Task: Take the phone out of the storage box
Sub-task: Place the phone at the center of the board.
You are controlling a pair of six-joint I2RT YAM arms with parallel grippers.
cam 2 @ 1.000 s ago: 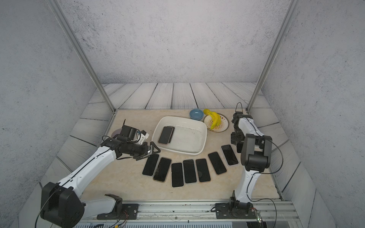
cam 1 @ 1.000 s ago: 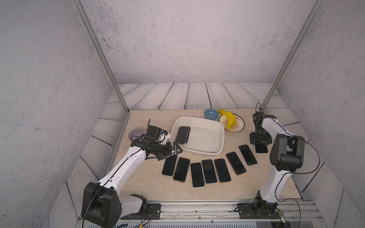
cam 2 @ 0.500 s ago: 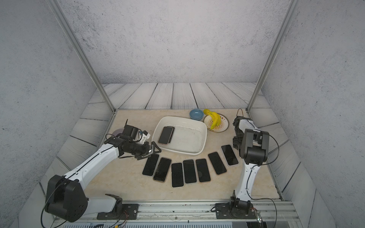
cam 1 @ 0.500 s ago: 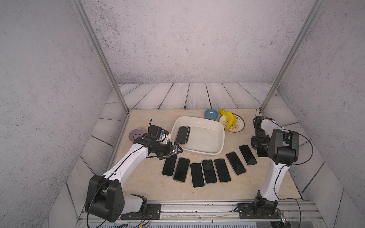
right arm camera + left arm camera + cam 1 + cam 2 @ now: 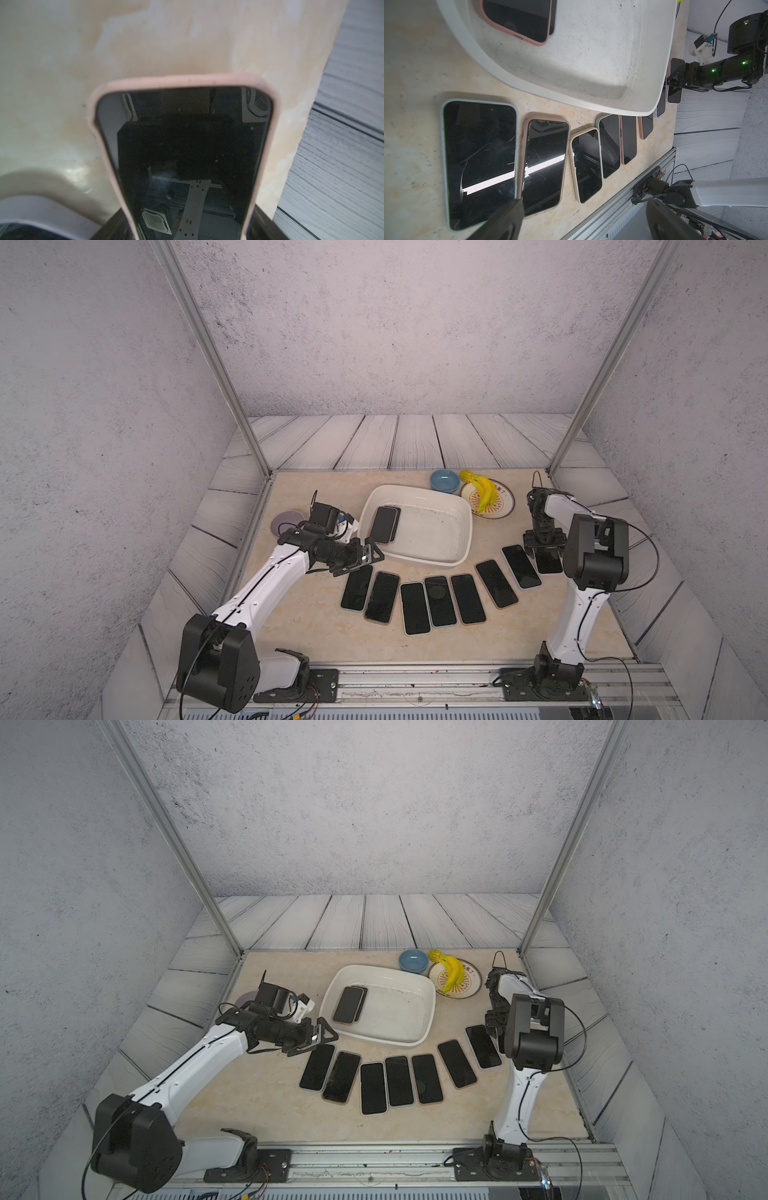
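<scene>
At the far left of the bench (image 5: 316,626) sits a lilac bowl (image 5: 286,522). The left arm (image 5: 270,580) reaches past it; its jaws are spread wide and empty, hovering just outside the near left corner of the storage box (image 5: 432,531), above the top end of the first phone in a row of phones (image 5: 439,600). The phone (image 5: 384,524) to be removed lies screen up at the left end of the storage box, in a pink case, overlapping a second handset beneath it, as the left wrist view shows. The row fans out along the bench in front of the box, screens up, side by side. Behind the box's right end stand a blue bowl (image 5: 444,481) and a plate (image 5: 505,504) carrying bananas (image 5: 484,491). At the right, the right arm (image 5: 582,614) points its jaws down over the last phone (image 5: 187,155), pink-cased, held just above the bench; the jaws grip its sides
</scene>
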